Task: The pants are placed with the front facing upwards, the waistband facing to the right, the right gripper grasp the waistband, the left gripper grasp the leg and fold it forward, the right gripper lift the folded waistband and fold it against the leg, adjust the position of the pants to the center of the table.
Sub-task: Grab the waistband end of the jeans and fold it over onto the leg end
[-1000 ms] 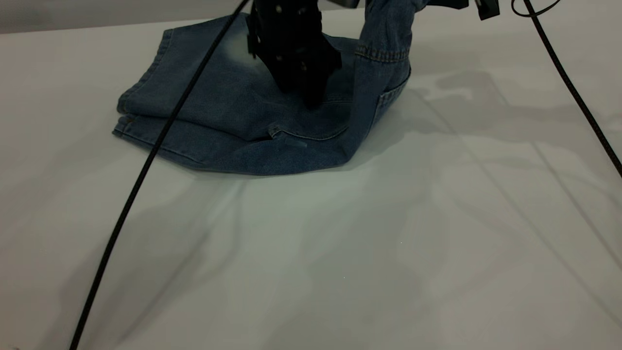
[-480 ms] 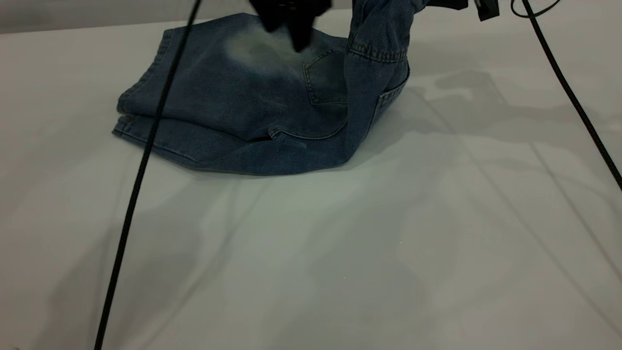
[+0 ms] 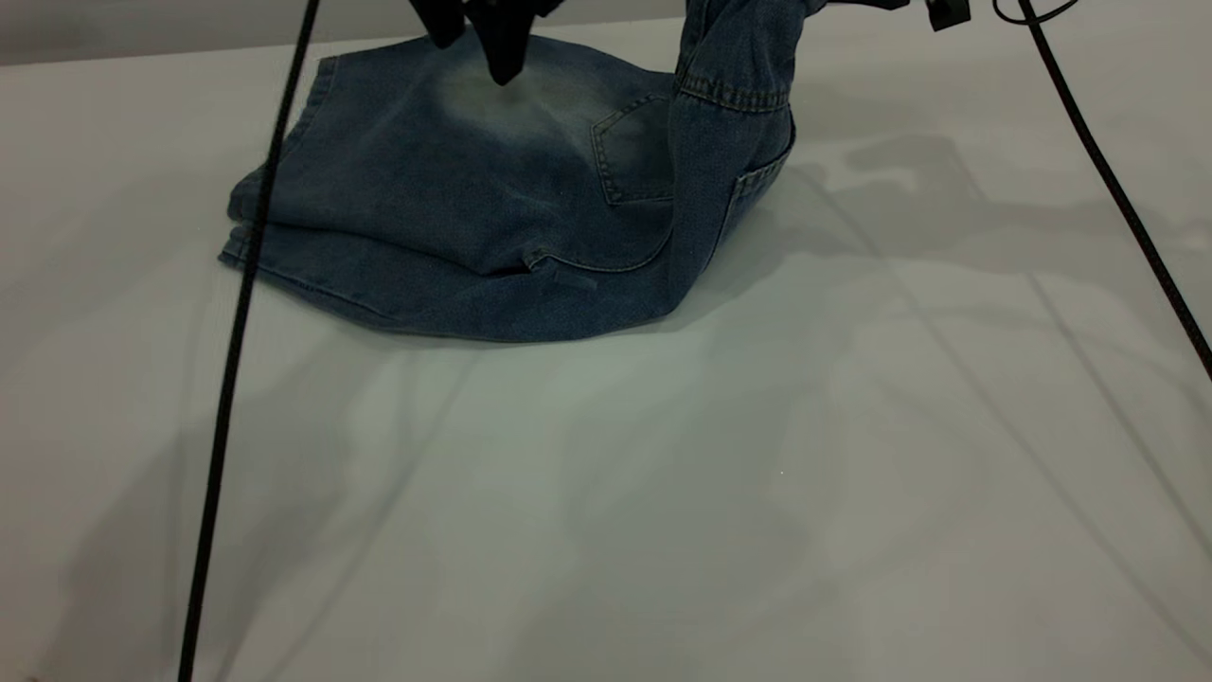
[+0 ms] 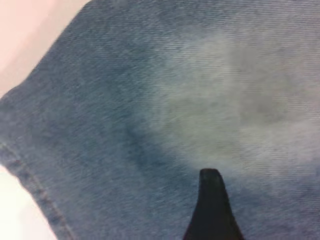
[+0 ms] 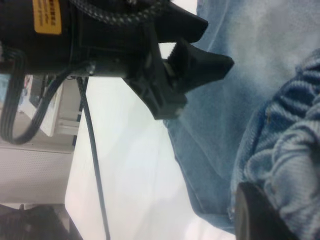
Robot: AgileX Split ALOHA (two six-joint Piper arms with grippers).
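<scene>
The blue denim pants lie folded on the white table, leg hems to the left. Their waistband end is pulled up off the table at the right and runs out of the top of the exterior view. In the right wrist view the ruffled waistband sits clamped by my right gripper, one dark finger showing. My left gripper hovers open and empty just above the pale faded patch. Its finger shows over the patch.
A black cable hangs from the left arm across the front of the pants' left end. Another cable slants down at the right. The square pocket lies beside the raised fold. Bare white table spreads in front.
My left gripper has lifted off the pants and moved up and to the left, uncovering the pocket. The raised waistband end has shifted slightly left.
</scene>
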